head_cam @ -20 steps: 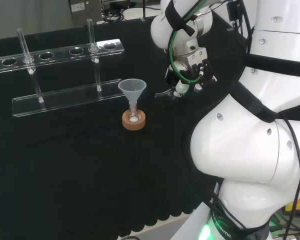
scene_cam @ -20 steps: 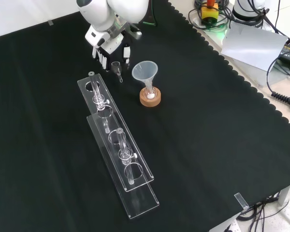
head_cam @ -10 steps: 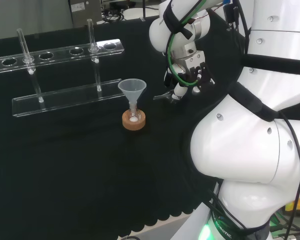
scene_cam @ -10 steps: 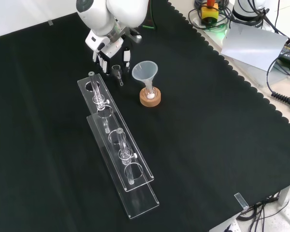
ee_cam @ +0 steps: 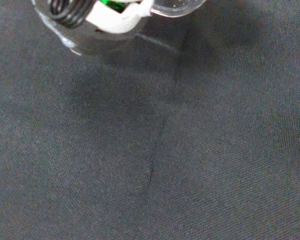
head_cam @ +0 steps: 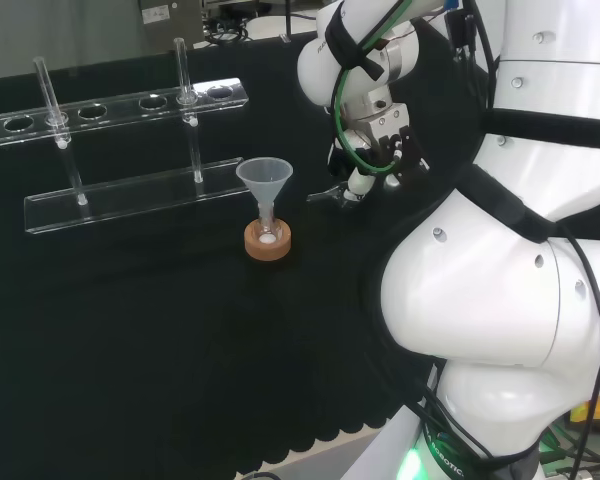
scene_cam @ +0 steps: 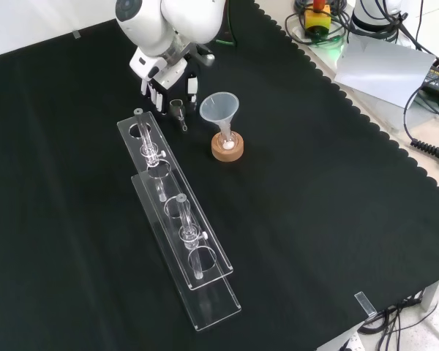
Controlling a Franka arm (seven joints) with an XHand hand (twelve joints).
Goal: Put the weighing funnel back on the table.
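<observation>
The hand hangs low over the black surface, and its fingers are curled in on the weighing funnel. It is a small clear scoop, its short stem pointing sideways, nearly level. In the front view it sits at about nine o'clock from the mouth of the big funnel and at about three o'clock from the near end of the clear rack — close to both, touching neither. In the head view the hand is at about two o'clock from the big funnel, with the weighing funnel poking out of the fingertips at the lower edge. The wrist view has cloth close below and a clear rim beside a white part of the hand. Whether the stem already touches the cloth I cannot tell.

By my reading the job is at its last step: set it down and let go.

What could go wrong comes mostly from the tight spot. If the fingers open while the piece hangs above the cloth, its rounded body may roll toward the rack or the cork ring. A finger dragging on the way out could flick it sideways. A wide swing toward three o'clock in the front view could knock the big funnel out of its flask — which has something white at the bottom.
</observation>
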